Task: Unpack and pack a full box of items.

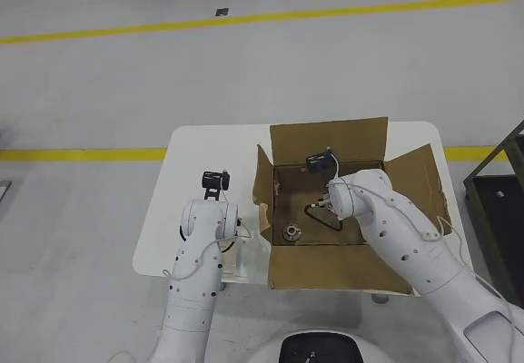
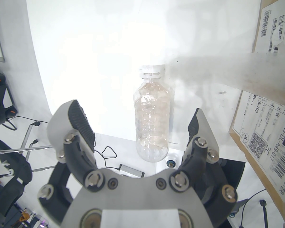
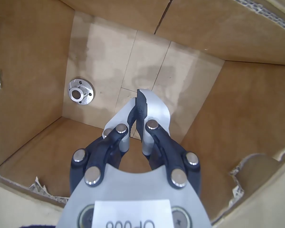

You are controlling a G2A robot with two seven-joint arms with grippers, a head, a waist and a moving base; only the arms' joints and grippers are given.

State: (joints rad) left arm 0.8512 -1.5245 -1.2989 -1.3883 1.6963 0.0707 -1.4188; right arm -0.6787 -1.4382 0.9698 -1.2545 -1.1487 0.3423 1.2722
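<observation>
1. My left claw (image 2: pixel 137 114) hangs over the tabletop (image 1: pixel 202 150), left of the box (image 1: pixel 330 145) in the top view. Its fingers are spread wide and hold nothing.
2. A clear bottle (image 2: pixel 152 119) with a white cap lies on its side on the tabletop under that spread, cap pointing away from me. Neither finger touches it. I judge it to be one of the unpacked items, and the wide opening leaves room around its round body.
3. The box stands open at centre right of the top view. Its flaps are folded outward, which lets an arm drop straight in.
4. My right claw (image 3: pixel 139 98) is down inside the box, over bare cardboard floor. Its fingers are pressed together with nothing between them.
5. A metal flange (image 3: pixel 81 91) sits flat on the box floor, in the box's lower left corner in the top view, apart from the right claw. It looks to me like the next piece to lift out. The fingers would have to part first, and its raised hub probably offers a better hold than the thin rim.
</observation>
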